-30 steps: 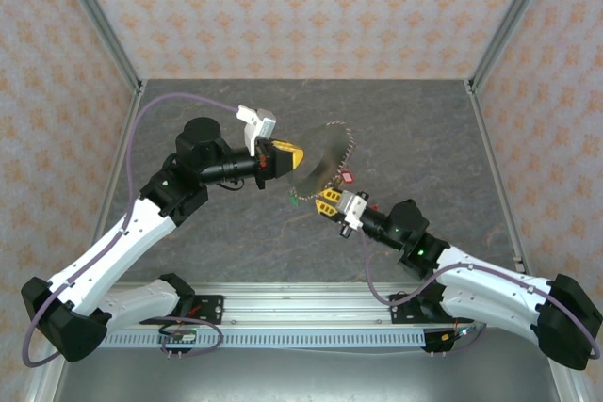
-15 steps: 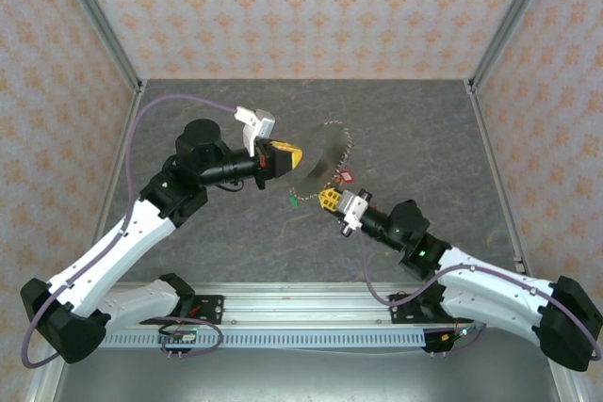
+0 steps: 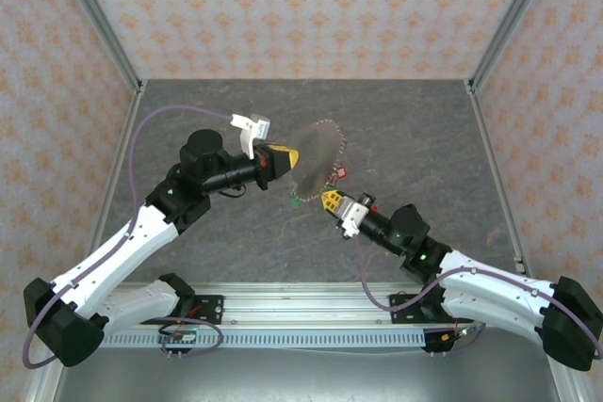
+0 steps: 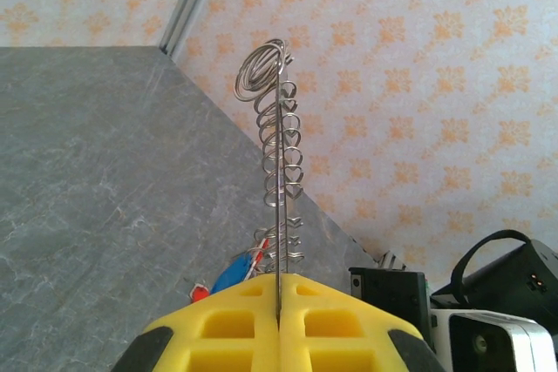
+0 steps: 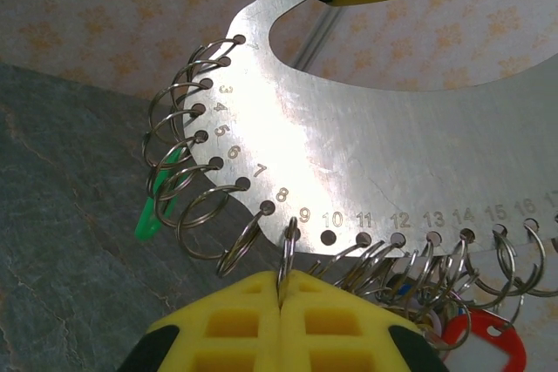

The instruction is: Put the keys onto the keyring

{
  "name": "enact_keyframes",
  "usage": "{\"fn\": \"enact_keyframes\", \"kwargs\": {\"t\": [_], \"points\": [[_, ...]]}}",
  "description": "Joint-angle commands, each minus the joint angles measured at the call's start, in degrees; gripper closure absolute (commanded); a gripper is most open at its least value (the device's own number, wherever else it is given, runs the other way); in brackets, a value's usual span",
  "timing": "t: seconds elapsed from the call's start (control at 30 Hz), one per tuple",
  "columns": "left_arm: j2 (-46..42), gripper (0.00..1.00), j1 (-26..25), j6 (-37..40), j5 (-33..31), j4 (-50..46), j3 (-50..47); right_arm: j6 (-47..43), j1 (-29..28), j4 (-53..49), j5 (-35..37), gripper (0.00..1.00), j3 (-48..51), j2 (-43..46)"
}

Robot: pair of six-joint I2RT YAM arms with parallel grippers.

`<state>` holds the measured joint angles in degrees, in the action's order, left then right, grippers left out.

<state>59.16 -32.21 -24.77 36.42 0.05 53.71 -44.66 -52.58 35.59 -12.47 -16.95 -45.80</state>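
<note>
While left gripper (image 4: 279, 292) clamps keyring (image 5: 366, 137) edge — right gripper (image 5: 281, 292) pinched tight on split ring (image 5: 285, 259).

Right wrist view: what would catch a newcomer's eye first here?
A shiny metal plate with numbered holes and wire rings along its edge is held up between the arms. The left gripper clamps one edge, and the right gripper pinches the ring at hole nine. A red key tag dangles at lower right.
</note>
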Motion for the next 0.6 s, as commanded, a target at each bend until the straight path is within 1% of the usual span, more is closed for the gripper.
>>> {"fn": "enact_keyframes", "kwargs": {"t": [0.0,0.17,0.23,0.33,0.4,0.47,0.57], "points": [[-1.8,1.00,0.2,-1.2,-5.6,5.9,-1.2,-0.8,-0.6,2.9,-0.4,1.00,0.8,0.7],[-1.2,1.00,0.3,-2.2,-6.6,4.0,-1.9,1.1,-0.7,-2.1,-0.5,1.00,-1.3,0.8],[-1.1,1.00,0.2,-3.1,-7.8,3.1,-2.6,3.8,-0.7,-4.3,-1.3,1.00,-2.3,0.7],[-1.2,1.00,0.2,-4.8,-8.9,3.4,-4.3,8.0,-0.7,-5.1,-1.9,1.00,-2.8,0.3],[-1.8,1.00,0.1,-5.5,-7.8,6.2,-6.0,9.0,-0.7,-5.1,-1.7,1.00,-2.6,0.3],[-2.7,1.00,0.1,-8.0,-6.6,10.7,-7.8,8.6,-0.6,-6.0,-1.2,1.00,-2.2,0.1],[-4.2,1.00,0.1,-7.8,-6.5,13.5,-8.5,7.2,-0.7,-8.3,-3.3,1.00,-1.9,0.1]]}}
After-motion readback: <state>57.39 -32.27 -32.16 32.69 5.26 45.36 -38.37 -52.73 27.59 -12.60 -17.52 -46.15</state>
